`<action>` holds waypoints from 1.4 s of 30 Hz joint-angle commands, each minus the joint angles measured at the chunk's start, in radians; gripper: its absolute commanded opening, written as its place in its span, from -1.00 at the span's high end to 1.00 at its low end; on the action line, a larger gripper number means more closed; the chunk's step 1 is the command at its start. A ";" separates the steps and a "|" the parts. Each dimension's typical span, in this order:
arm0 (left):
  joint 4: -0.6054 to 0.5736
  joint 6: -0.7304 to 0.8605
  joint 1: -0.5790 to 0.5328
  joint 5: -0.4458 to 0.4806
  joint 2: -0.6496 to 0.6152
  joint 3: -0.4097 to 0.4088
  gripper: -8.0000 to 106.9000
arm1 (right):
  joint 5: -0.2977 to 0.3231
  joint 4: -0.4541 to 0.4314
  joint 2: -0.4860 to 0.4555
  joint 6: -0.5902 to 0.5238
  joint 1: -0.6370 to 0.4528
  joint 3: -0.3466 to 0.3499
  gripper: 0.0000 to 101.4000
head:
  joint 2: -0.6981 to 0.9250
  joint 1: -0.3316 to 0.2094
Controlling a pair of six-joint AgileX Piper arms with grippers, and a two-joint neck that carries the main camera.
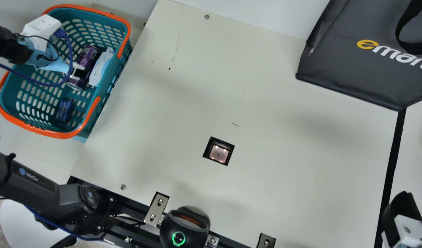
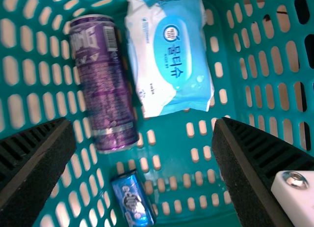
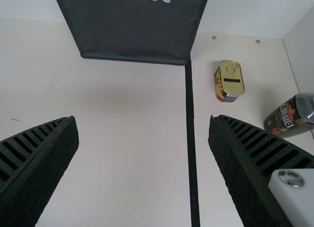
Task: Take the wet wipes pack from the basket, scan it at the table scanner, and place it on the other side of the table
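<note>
In the main view, the left arm (image 1: 11,44) is above the basket (image 1: 61,135) at the far left. The scanner (image 1: 218,153) sits nearer, let into the cream table (image 1: 283,179); a dark bag (image 1: 349,69) stands far right.

In the left wrist view, the left gripper (image 2: 143,126) has its fingers spread, with nothing between them. The wet wipes pack (image 2: 169,55) lies in the basket beside a purple can (image 2: 103,84). So I judge the picking, scanning and placing all remain.

In the right wrist view, the right gripper (image 3: 143,121) is spread too, holding nothing. Right of a black strip (image 3: 190,114) are a tin (image 3: 229,81) and, perhaps, a bottle (image 3: 289,116), partly cut off.
</note>
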 commanded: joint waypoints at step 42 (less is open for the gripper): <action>-0.009 -0.050 -0.156 -0.201 0.225 -0.013 -0.71 | 0.000 0.000 0.000 0.000 0.000 0.000 -0.87 | 0.004 -0.029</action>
